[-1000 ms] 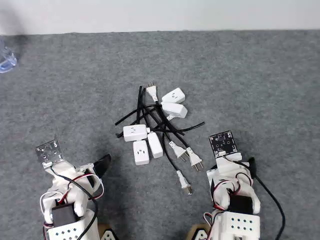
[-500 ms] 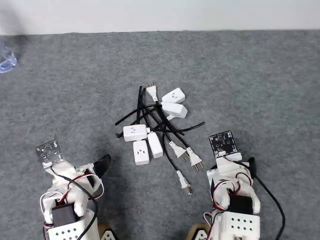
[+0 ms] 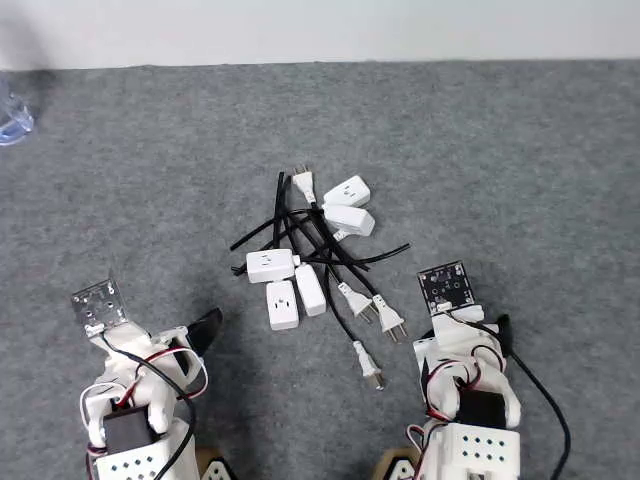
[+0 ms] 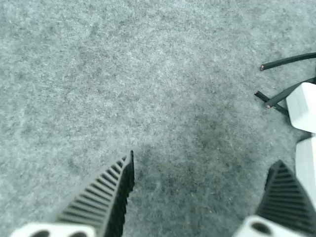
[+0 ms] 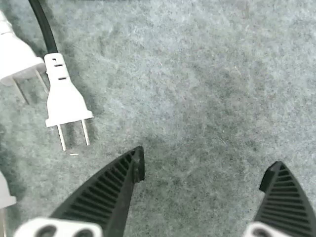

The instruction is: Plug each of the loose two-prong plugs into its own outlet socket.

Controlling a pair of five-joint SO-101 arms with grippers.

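Several white outlet sockets, such as one (image 3: 270,264) and another (image 3: 282,304), lie in a heap with black cords (image 3: 305,235) at the table's middle. Loose two-prong plugs lie around it: one (image 3: 303,184) at the far end, two (image 3: 357,300) (image 3: 389,317) side by side, one (image 3: 369,364) nearest the arms. My left gripper (image 4: 205,159) is open over bare carpet, with two sockets (image 4: 302,106) (image 4: 307,165) just beside it. My right gripper (image 5: 207,157) is open and empty, close to a plug (image 5: 64,96) whose prongs point toward it.
Grey carpet (image 3: 500,160) covers the table. The left arm (image 3: 140,390) and right arm (image 3: 465,390) sit at the near edge, either side of the heap. A clear object (image 3: 12,118) lies at the far left edge. A white wall borders the back.
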